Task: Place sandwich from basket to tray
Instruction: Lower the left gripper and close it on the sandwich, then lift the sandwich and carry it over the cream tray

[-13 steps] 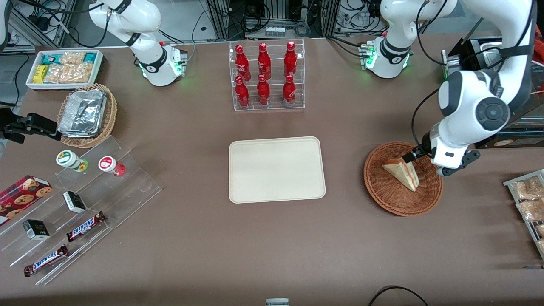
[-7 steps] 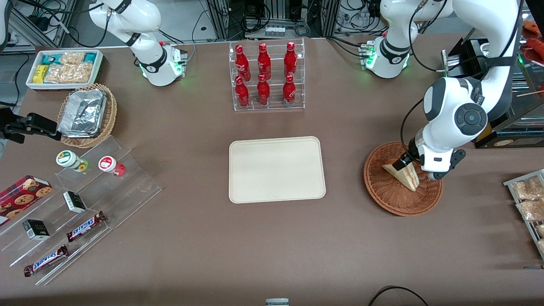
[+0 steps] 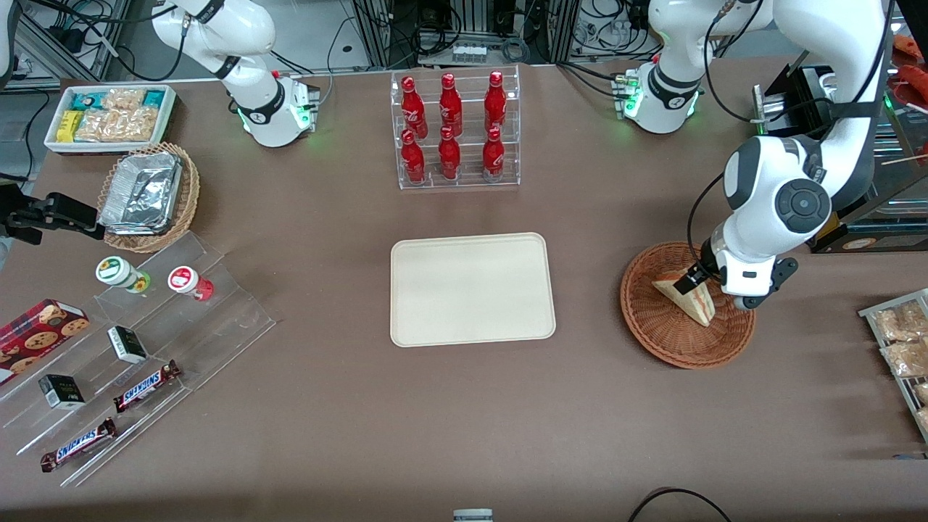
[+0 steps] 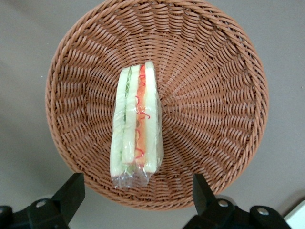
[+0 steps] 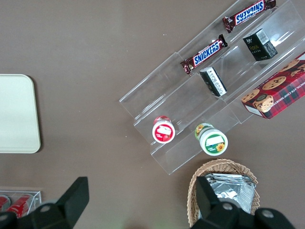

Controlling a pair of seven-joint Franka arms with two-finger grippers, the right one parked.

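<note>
Tabletop [image 3: 362, 406]: brown, same layout as 1 s ago. Tray [image 3: 473, 288] sits bare mid-tabletop, hasn't moved. Bottle rack [image 3: 455, 130] stands farther from the front cam than the tray, unchanged.

Basket [image 3: 674, 341] sits toward the working arm's end of the tabletop, well apart from the tray, same spot as before. In wrist view the basket [image 4: 209, 114] fills most of the shot.

Left arm: vs 1 s ago the elbow and wrist swung in toward the basket; vs 0.5 s ago it has sunk a touch, wrist housing a bit lower over the basket rim.

Sandwich [image 3: 689, 299] lies in the basket, same pose as both earlier frames, not lifted. Wrist view shows the sandwich [image 4: 136, 126] on edge in clear wrap, filling layers up.

Gripper [image 3: 690, 278] hovers just above the sandwich's upper end. In wrist view gripper [image 4: 138, 193] is spread wide, fingers [image 4: 70, 193] either side of the wedge, holding nothing.
</note>
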